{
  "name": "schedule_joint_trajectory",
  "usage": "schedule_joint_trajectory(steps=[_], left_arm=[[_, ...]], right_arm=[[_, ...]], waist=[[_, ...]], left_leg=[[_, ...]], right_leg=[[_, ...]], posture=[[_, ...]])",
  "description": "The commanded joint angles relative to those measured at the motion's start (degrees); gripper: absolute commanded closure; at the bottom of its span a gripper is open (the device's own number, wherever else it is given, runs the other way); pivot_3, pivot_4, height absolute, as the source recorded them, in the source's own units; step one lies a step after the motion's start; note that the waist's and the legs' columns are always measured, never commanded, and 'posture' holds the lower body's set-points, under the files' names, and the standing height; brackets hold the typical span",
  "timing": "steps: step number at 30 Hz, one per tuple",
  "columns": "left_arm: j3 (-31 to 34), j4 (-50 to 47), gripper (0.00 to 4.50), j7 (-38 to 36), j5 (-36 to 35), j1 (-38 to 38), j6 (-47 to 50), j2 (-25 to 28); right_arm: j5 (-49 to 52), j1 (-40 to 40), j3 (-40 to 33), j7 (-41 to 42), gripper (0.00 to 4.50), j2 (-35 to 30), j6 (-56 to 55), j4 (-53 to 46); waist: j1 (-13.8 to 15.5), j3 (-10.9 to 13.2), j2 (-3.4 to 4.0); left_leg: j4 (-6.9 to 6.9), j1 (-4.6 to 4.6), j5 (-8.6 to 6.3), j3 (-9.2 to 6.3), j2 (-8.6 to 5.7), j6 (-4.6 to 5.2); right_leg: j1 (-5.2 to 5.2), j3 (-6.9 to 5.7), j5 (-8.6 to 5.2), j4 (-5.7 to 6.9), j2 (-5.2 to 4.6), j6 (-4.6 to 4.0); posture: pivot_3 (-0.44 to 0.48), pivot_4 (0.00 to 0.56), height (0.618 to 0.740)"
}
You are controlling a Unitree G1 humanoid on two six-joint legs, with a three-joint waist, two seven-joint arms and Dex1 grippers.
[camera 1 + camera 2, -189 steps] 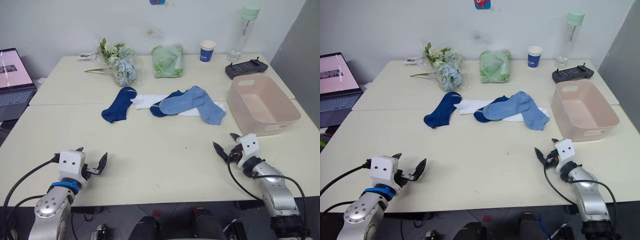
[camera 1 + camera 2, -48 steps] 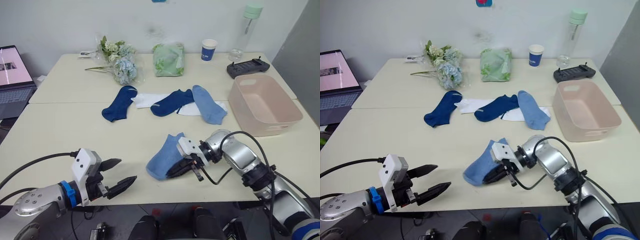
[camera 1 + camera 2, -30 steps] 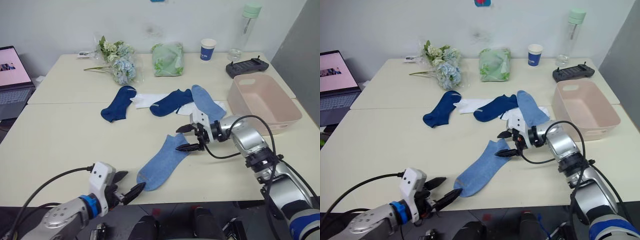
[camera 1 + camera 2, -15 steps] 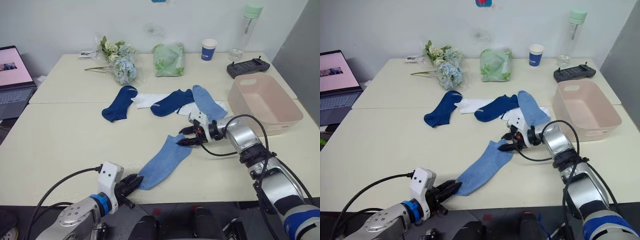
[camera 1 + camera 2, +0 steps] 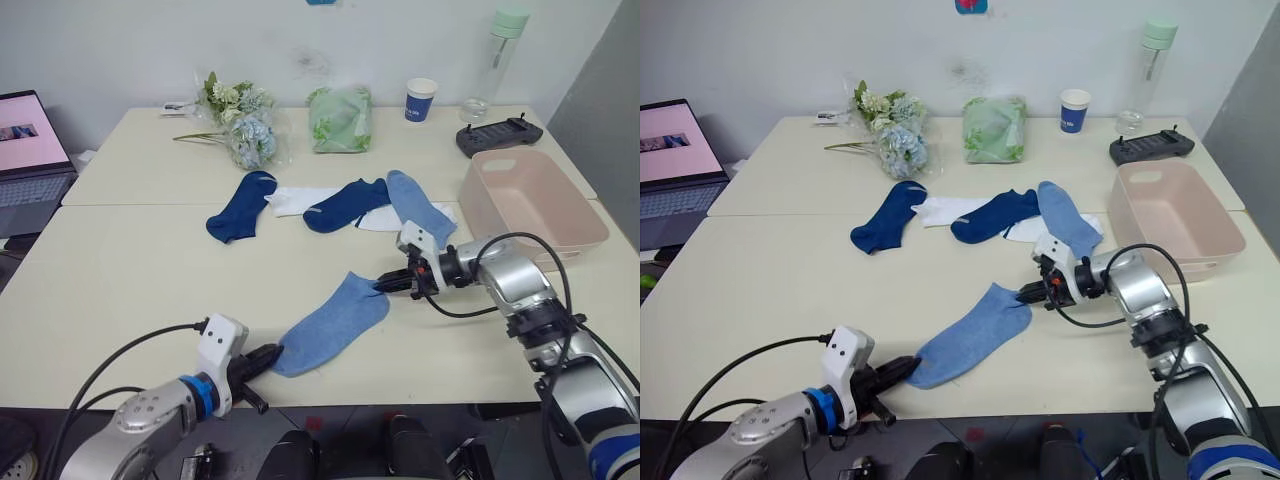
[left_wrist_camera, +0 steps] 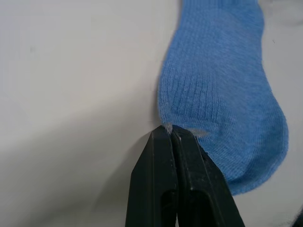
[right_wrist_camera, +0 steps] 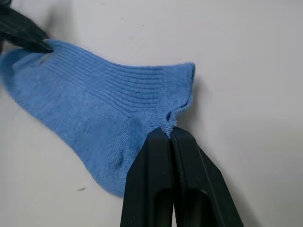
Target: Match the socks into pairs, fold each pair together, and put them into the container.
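Note:
A light blue sock [image 5: 333,322] lies stretched out flat near the table's front edge. My left gripper [image 5: 272,352] is shut on its toe end, and the left wrist view shows the black fingers [image 6: 156,179] pinching the fabric edge. My right gripper [image 5: 382,286] is shut on the sock's cuff [image 7: 182,90]. Farther back lie a navy sock [image 5: 240,205], a white sock [image 5: 290,200], a second navy sock [image 5: 347,203] and another light blue sock [image 5: 418,207] on top of a white one [image 5: 378,220]. The pale pink container [image 5: 478,200] stands at the right.
Along the back of the table are a flower bunch [image 5: 243,125], a pale green bag [image 5: 340,118], a paper cup [image 5: 421,100], a bottle [image 5: 490,55] and a black controller [image 5: 500,135]. A laptop [image 5: 25,150] sits at the far left.
Both grippers have shut on the ends of the light blue sock. The right one has only just closed on the cuff, and the sock still lies diagonally.

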Motion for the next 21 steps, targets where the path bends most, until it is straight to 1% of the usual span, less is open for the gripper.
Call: schedule_joint_trajectory(steps=[1, 4, 6, 8, 9, 11, 13, 16, 21], left_arm=[[0.2, 3.9, 4.5, -2.5, 1.6, -4.1, -1.2, 1.8], [-0.7, 7.7, 4.5, -4.7, 3.2, -8.6, -2.5, 3.1], [-1.8, 9.5, 4.5, -6.5, 4.6, -10.4, -3.7, 4.0], [-3.6, 12.1, 4.5, -8.8, 6.3, -13.7, -5.5, 4.8], [-4.7, 13.8, 4.5, -9.3, 7.3, -16.1, -6.1, 4.7], [-5.8, 14.8, 4.5, -10.2, 6.7, -19.1, -5.0, 3.6], [-6.2, 14.0, 4.5, -10.5, 5.6, -19.6, -3.5, 2.8], [-7.4, 10.6, 4.5, -10.8, 4.0, -17.8, -0.3, 2.3], [-7.6, 8.5, 4.5, -8.3, 4.1, -16.0, 2.2, 0.9]], right_arm=[[4.7, 2.0, -3.5, -2.0, 4.49, -1.7, 8.6, -9.7], [8.4, 4.2, -6.3, -4.2, 4.49, -3.3, 16.1, -15.9], [10.2, 5.4, -7.3, -5.6, 4.49, -4.5, 19.2, -18.9], [12.9, 7.6, -9.9, -7.9, 4.49, -5.0, 23.9, -23.1], [14.3, 9.4, -11.7, -9.5, 4.49, -4.9, 25.9, -25.7], [17.2, 12.8, -15.1, -12.2, 4.49, -4.3, 30.5, -29.8], [18.4, 15.3, -16.9, -14.7, 4.49, -4.2, 32.0, -31.7], [18.7, 17.8, -18.1, -17.5, 4.49, -5.2, 31.1, -31.9], [20.0, 18.4, -17.8, -17.8, 4.49, -7.1, 29.0, -29.8]], waist=[[0.1, 0.0, 0.0], [0.0, 0.0, 0.01], [0.0, 0.0, 0.0], [0.1, 0.0, 0.01], [0.3, 0.0, 0.0], [0.8, 0.0, -0.01], [1.0, 0.0, -0.01], [0.8, 0.0, -0.01], [0.9, 0.0, -0.01]], left_leg=[[0.0, 0.0, 0.0, 0.01, 0.0, 0.0], [0.0, -0.01, 0.0, 0.01, 0.0, 0.0], [0.0, -0.02, 0.0, 0.0, 0.0, 0.0], [-0.01, -0.03, 0.0, 0.0, 0.0, 0.0], [-0.01, -0.05, 0.0, -0.02, 0.0, 0.0], [0.01, -0.1, 0.0, -0.04, -0.01, 0.0], [0.02, -0.12, 0.0, -0.07, 0.0, 0.0], [0.02, -0.09, -0.02, 0.02, -0.01, 0.04], [0.02, -0.05, -0.02, 0.02, -0.01, 0.04]], right_leg=[[-0.01, 0.0, 0.0, 0.0, 0.0, 0.0], [-0.02, 0.01, 0.0, 0.0, 0.0, 0.0], [-0.02, 0.0, 0.0, -0.01, 0.0, 0.0], [-0.02, 0.0, 0.0, -0.04, 0.0, 0.01], [-0.02, -0.01, 0.0, -0.06, -0.01, 0.01], [-0.04, -0.08, 0.0, -0.06, -0.01, 0.01], [-0.04, -0.08, 0.0, -0.08, -0.02, 0.02], [-0.05, 0.04, 0.0, -0.09, -0.09, 0.04], [-0.04, -0.01, 0.0, 0.0, -0.03, 0.05]], posture=[[0.0, 0.15, 0.74], [0.0, 0.15, 0.74], [0.0, 0.15, 0.74], [0.0, 0.15, 0.74], [0.0, 0.15, 0.74], [0.0, 0.15, 0.74], [0.0, 0.15, 0.74], [0.0, 0.15, 0.74], [0.0, 0.15, 0.74]])
